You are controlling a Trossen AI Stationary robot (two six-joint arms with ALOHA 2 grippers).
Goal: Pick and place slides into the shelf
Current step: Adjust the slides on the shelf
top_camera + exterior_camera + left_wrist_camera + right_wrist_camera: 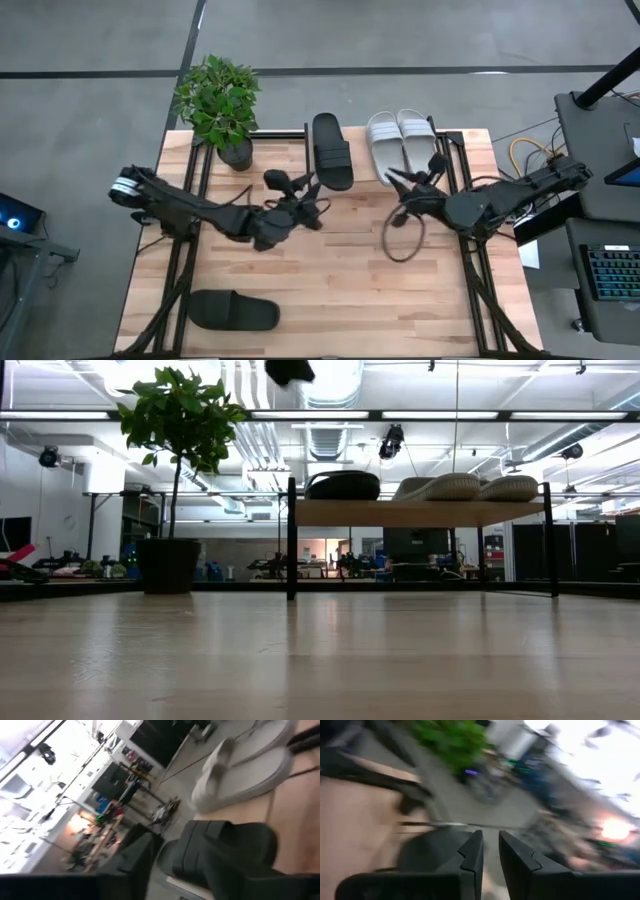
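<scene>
On the shelf (362, 150) (420, 512), at the table's far side, lie three slides. One is black (332, 150) (343, 485). Two are light grey-white (400, 140) (470, 487). The second black slide (232, 311) lies flat on the tabletop near the near left corner. My left gripper (318, 200) hovers open just near of the shelf's black slide, which also shows in the left wrist view (225, 850) beside a white slide (240, 770). My right gripper (400, 183) (490, 845) hovers near of the white pair, its fingers a narrow gap apart and empty.
A potted plant (220, 100) (175, 420) stands at the far left corner beside the shelf. A loose cable loop (405, 235) hangs from the right arm over the table's middle. Bare wood lies between the arms and the near edge. A desk with a keyboard (610, 280) stands right of the table.
</scene>
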